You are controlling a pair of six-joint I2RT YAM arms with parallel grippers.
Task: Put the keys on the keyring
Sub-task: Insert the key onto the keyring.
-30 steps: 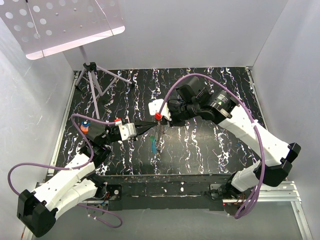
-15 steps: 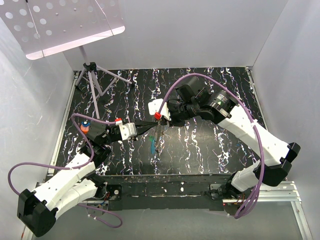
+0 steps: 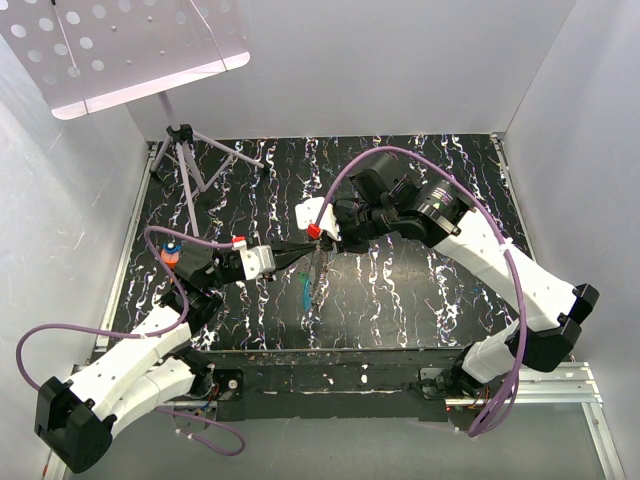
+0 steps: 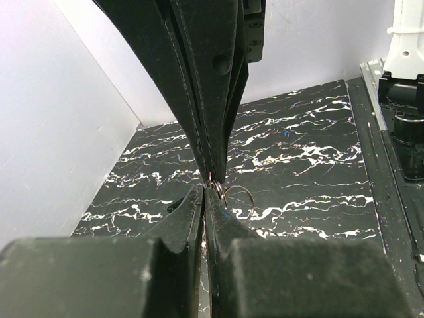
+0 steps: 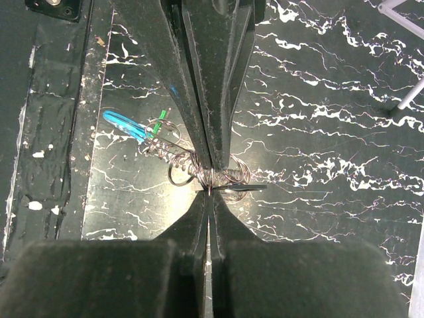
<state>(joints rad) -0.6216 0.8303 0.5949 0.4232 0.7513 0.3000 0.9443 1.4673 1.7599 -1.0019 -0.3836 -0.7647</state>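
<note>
Black metal rail (image 3: pixel 330 375) along the near edge of the table carries both arm bases, the left arm reaching in from the lower left and the right arm from the lower right, each trailing a purple cable (image 3: pixel 350 172). Past the rail lies the black, white-veined table top (image 3: pixel 430 290).

Nearest of the task's things are the keys. In the right wrist view the blue key (image 5: pixel 124 126) and the green key (image 5: pixel 161 122) sit on the rail side of the wire bundle, heads outward and blades running into the loops. They hang well above the table.

Just beyond them is the keyring (image 5: pixel 199 173), a cluster of thin silvery loops. It lies over the middle of the table, right where the two sets of fingers meet.

The left gripper (image 3: pixel 303 251) comes in from the left and is clenched, pads pressed together with the wire caught at their tips. One loop curls out just beside them in the left wrist view.

The right gripper (image 3: pixel 320 243) comes in from the right, tip to tip with the left one. It is likewise clamped tight on the ring. Which coil each pinches cannot be told.

Farther back, at the left rear corner, stands a small tripod (image 3: pixel 182 150), and above it a white perforated panel (image 3: pixel 120 50).
</note>
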